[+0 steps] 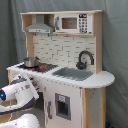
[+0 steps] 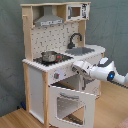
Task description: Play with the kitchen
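The kitchen (image 1: 95, 80) is a child-size toy of white panels and pale wood, with a grey hood (image 1: 40, 25), a dotted backsplash (image 2: 56, 36), a black faucet (image 2: 75, 39), a sink (image 1: 75, 73) and a stovetop (image 2: 57, 59) carrying a small metal pot (image 2: 48, 56). In the second exterior view the windowed oven door (image 2: 70, 102) hangs open, tilted outward. My gripper (image 2: 75, 67) sits just in front of the knob panel (image 2: 57, 75) above the open oven, under the counter edge. In the first exterior view the white arm (image 1: 20, 92) covers the kitchen's lower left front.
A toy microwave (image 1: 72, 22) sits on the top shelf beside the hood. A lower cabinet door with a dark window (image 1: 62, 106) stands shut under the sink. Grey curtain hangs behind, and wooden floor (image 2: 15, 120) shows in front.
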Controlling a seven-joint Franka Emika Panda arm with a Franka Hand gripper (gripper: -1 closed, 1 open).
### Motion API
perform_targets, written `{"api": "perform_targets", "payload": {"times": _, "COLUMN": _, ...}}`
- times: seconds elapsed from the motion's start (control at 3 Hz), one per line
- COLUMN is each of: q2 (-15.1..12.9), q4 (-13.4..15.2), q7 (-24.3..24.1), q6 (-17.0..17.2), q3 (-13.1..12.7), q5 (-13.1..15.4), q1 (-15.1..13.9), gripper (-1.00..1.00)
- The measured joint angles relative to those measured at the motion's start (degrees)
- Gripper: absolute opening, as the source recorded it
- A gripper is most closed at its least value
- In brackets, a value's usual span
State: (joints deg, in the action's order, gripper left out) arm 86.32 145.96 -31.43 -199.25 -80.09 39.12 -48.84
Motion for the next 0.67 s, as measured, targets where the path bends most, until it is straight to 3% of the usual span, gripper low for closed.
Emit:
{"api": "perform_targets", "payload": {"times": 0.33, "q2": 0.0, "q4": 0.0, "q7": 0.0, "q6": 0.0, "q3": 0.0, "q5": -0.1, "q1": 0.0, "gripper": -1.00}}
{"api": "perform_targets", "payload": {"times": 0.67, "q2": -0.6, "q4": -0.2, "q7": 4.1, "q6": 0.4, "q3": -0.3, "q5": -2.6, "q1": 0.0, "gripper": -1.00}}
